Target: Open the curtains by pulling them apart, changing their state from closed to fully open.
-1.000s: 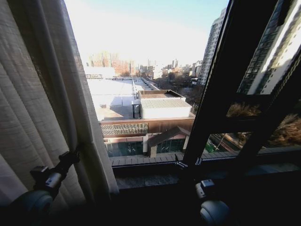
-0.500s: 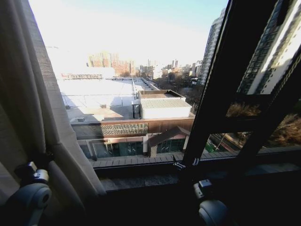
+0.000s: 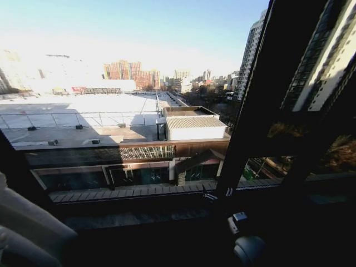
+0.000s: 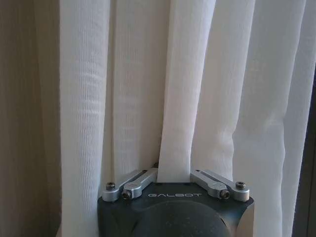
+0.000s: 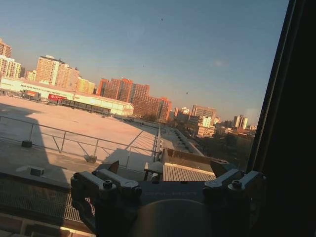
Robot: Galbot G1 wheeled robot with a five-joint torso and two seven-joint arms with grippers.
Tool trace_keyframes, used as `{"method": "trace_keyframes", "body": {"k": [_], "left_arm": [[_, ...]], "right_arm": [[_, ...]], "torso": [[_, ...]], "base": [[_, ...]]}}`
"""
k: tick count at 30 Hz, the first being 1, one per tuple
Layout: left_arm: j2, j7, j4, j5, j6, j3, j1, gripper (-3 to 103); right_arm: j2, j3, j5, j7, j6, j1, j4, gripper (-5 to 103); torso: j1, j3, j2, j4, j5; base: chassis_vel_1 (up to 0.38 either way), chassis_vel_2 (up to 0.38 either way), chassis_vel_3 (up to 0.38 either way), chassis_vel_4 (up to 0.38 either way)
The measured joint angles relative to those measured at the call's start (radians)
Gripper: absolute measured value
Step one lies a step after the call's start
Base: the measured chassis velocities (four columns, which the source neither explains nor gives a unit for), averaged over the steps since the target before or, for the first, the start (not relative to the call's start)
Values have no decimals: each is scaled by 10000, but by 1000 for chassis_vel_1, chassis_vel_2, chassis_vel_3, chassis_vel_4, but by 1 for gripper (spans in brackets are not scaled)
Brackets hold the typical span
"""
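While you check the left wrist view, note the left pincer (image 4: 174,177) is clenched on a pleat of the curtains (image 4: 182,98): a fold of sheer white fabric runs straight down between its jaws, with more pleats hanging on both sides and an opaque beige drape (image 4: 24,118) beside them. In the head view that panel sits bunched at the lower left corner (image 3: 28,233), leaving the glass bare across the view.

Right pincer (image 5: 165,190) hangs low near the sill, released, jaws spread, nothing between them, pointing out through the glass; you see it in the head view too (image 3: 240,219), just below the black window frame (image 3: 261,111).

Beyond the glass: a rooftop (image 3: 194,122), then city blocks and sky.

Judgement on progress: the left panel looks pulled well aside and the window is uncovered as far as you can see. Nearly done; you can't tell whether the right panel is fully back, since it's off to the side.
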Motion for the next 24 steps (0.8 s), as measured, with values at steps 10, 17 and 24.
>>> {"method": "trace_keyframes", "body": {"k": [10, 17, 24], "left_arm": [[-728, 2598, -1955, 436, -54, 521, 1511, 33], [-1171, 6228, -3922, 836, -973, 467, 3558, 60], [-1075, 8500, -4386, -11, -2163, 350, 4326, 88]], "right_arm": [[49, -316, 4, 9, -10, 225, -181, 100], [200, -257, -9, 46, -19, 96, -169, 100], [390, -259, 390, 80, -322, 167, 71, 100]], "torso": [[1, 2, 0, 2, -11], [0, 0, 0, 2, -5], [0, 0, 0, -1, -3]], "base": [[0, 0, 0, 0], [0, 0, 0, 0], [0, 0, 0, 0]]}}
